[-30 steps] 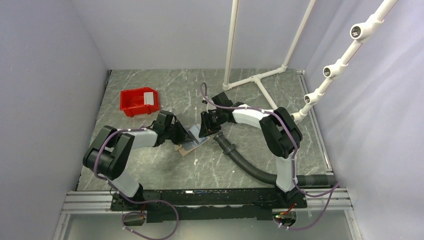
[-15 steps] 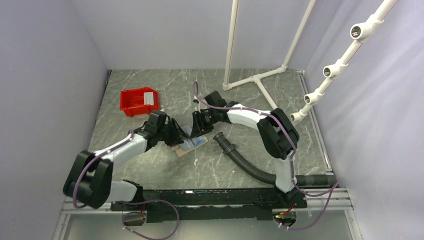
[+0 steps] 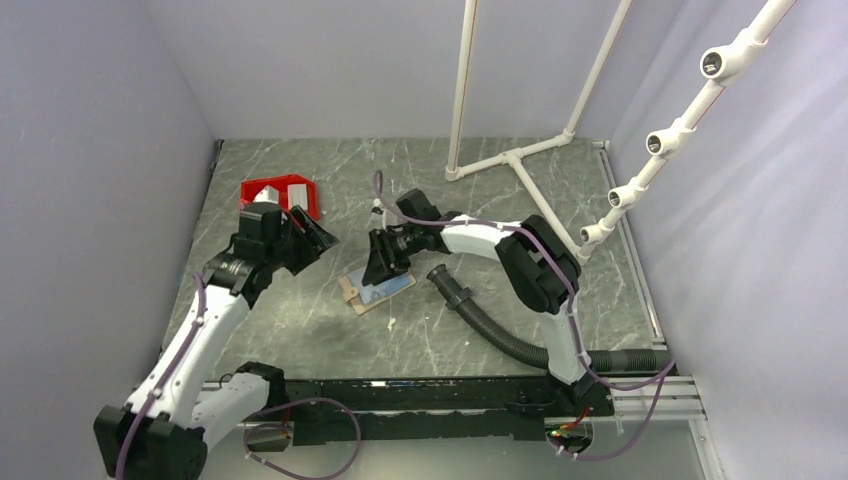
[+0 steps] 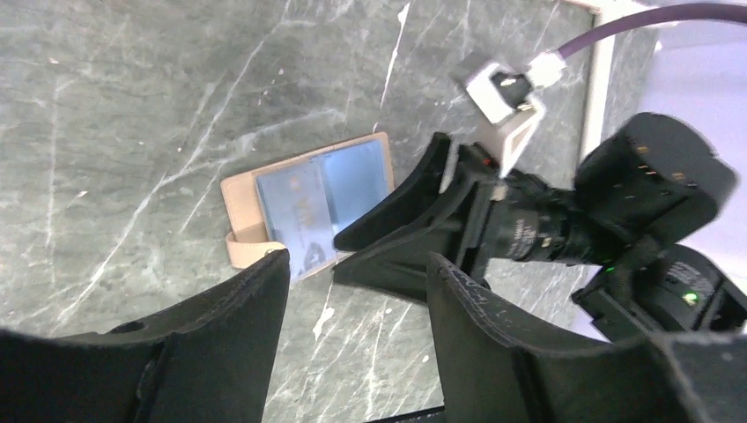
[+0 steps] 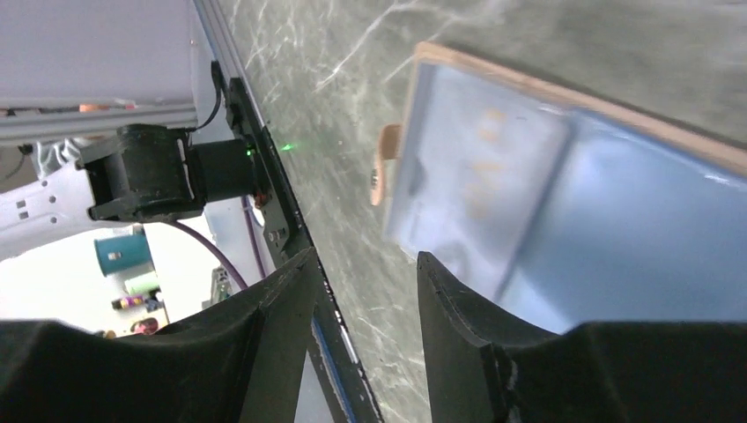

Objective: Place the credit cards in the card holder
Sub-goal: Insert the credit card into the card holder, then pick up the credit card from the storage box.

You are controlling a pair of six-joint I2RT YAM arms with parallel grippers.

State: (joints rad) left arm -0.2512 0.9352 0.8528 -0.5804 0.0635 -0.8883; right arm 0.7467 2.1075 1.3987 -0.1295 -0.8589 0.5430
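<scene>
While the left gripper (image 4: 357, 260) and right gripper (image 5: 366, 257) gape empty, the card holder (image 4: 239, 192) lies open, showing its blue inside.

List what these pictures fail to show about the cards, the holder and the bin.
Top view: the left arm covers much of the red bin; its contents can't be counted.
Left wrist view: the right gripper hides part of the card holder's edge.
Right wrist view: the card holder's blue inside is blurred, and the frame edge cuts it off.

One card holder (image 3: 350, 291) — one red bin (image 3: 292, 181) — one hose (image 3: 490, 325).
</scene>
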